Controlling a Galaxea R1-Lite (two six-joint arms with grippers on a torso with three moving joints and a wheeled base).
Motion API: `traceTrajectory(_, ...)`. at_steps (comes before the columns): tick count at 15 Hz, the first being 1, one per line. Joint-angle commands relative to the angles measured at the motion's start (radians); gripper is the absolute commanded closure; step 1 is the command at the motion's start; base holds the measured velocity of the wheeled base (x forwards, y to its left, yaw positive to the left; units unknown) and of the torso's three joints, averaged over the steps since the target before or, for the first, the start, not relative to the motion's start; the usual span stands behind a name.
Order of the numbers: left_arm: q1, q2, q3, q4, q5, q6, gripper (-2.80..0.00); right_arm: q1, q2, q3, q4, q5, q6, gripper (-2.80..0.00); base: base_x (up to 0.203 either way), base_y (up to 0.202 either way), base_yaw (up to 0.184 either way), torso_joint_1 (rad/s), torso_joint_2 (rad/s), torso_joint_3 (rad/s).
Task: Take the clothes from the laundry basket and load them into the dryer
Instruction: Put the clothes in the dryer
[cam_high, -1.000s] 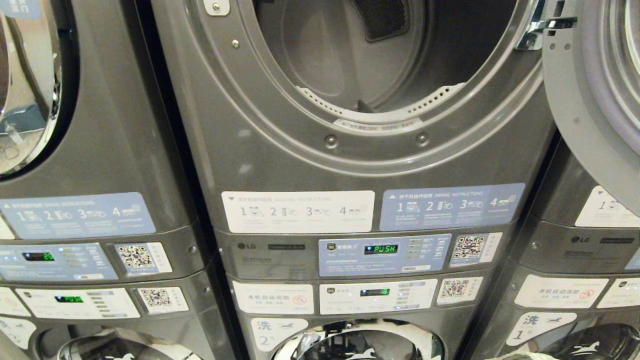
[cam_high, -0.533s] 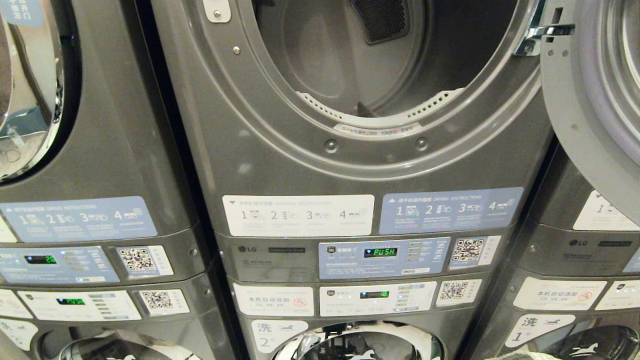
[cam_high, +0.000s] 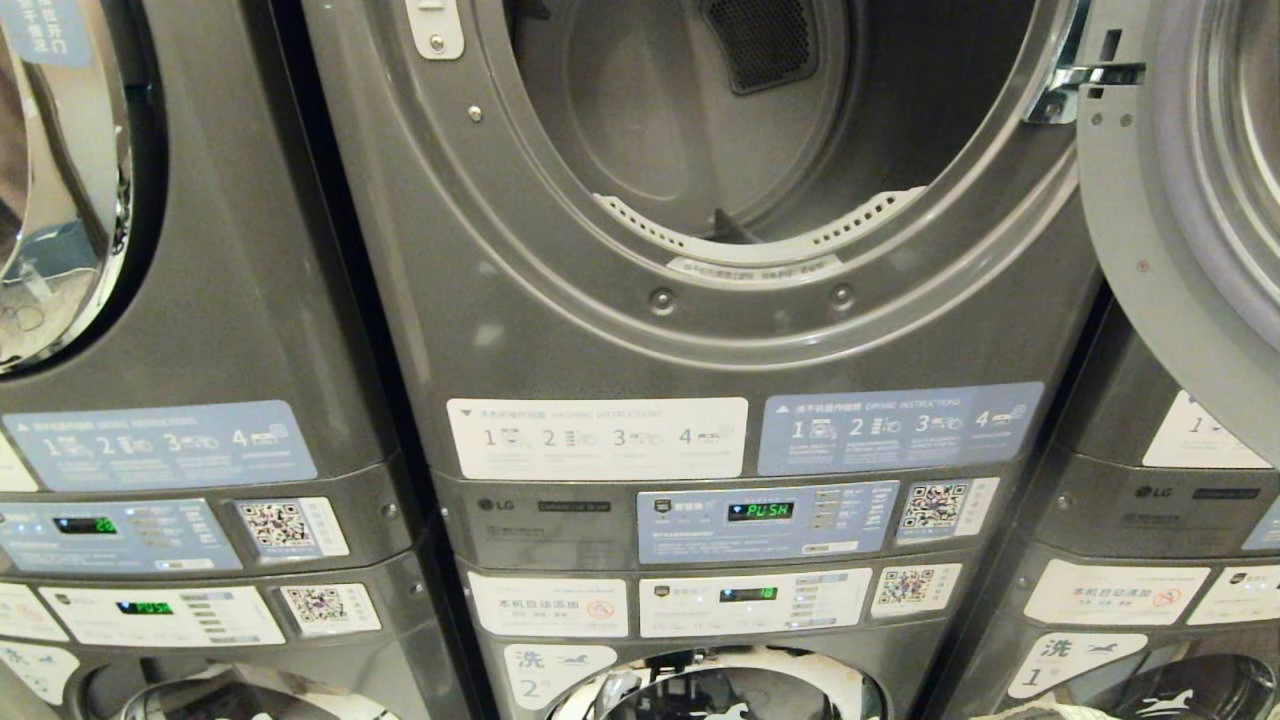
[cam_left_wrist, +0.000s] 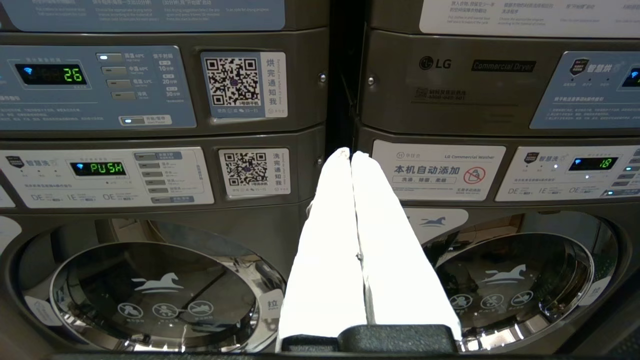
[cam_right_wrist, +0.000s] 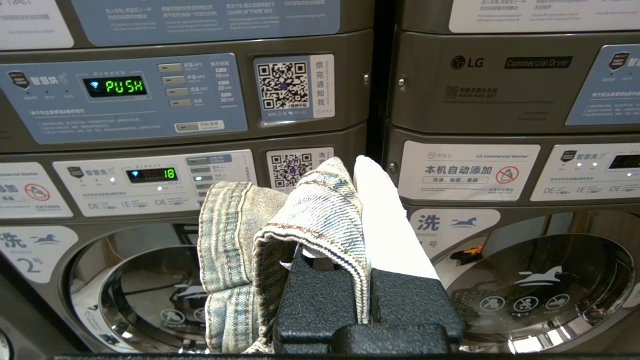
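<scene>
A neighbouring dryer (cam_high: 200, 300) with its door closed and a display (cam_left_wrist: 72, 75) reading a number stands at the left of the row, over a washer (cam_left_wrist: 150, 285) marked with a white horse. In front of this pair the left tool (cam_left_wrist: 351, 156) hangs with its white fingers (cam_left_wrist: 330, 240) pressed together, empty, pointing at the gap between the two stacks.

In the middle stands the dryer (cam_high: 560, 320), dark grey, its round opening showing a bare drum (cam_high: 680, 130), its green display (cam_high: 760, 511) reading PUSH. Its door (cam_high: 1180, 250) hangs swung open on the right.

Lower, in front of the washer under that dryer, the right tool (cam_right_wrist: 357, 162) is clamped on the clothes (cam_right_wrist: 300, 215), a faded blue denim garment; its fold is draped over one finger and hangs down beside it. A further LG stack (cam_right_wrist: 500, 100) stands at the right.
</scene>
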Motion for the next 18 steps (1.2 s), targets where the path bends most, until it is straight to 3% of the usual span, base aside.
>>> traceTrajectory(1, 0.0, 0.0, 0.0, 0.0, 0.0, 0.0, 0.0, 0.0, 0.001, 0.006, 0.0, 0.0, 0.0, 0.0, 0.0, 0.0, 0.0, 0.061, -0.12, -0.061)
traceTrajectory(12, 0.0, 0.001, 0.0, 0.0, 0.0, 0.0, 0.0, 0.0, 0.001, 0.006, -0.002, 0.007, -0.013, 0.0, 0.0, 0.0, 0.0, 0.047, -0.09, -0.05)
traceTrajectory(16, 0.0, 0.0, 0.0, 0.0, 0.0, 0.0, 0.0, 0.001, 0.001, 0.003, -0.002, 0.056, -0.155, 0.0, 0.0, 0.0, 0.0, 0.0, 0.0, 0.0)
traceTrajectory(18, 0.0, 0.002, 0.0, 0.0, 0.0, 0.0, 0.0, 0.001, 0.005, -0.023, -0.036, 0.07, -0.179, 0.0, 0.0, 0.0, 0.0, 0.0, 0.0, 0.0)
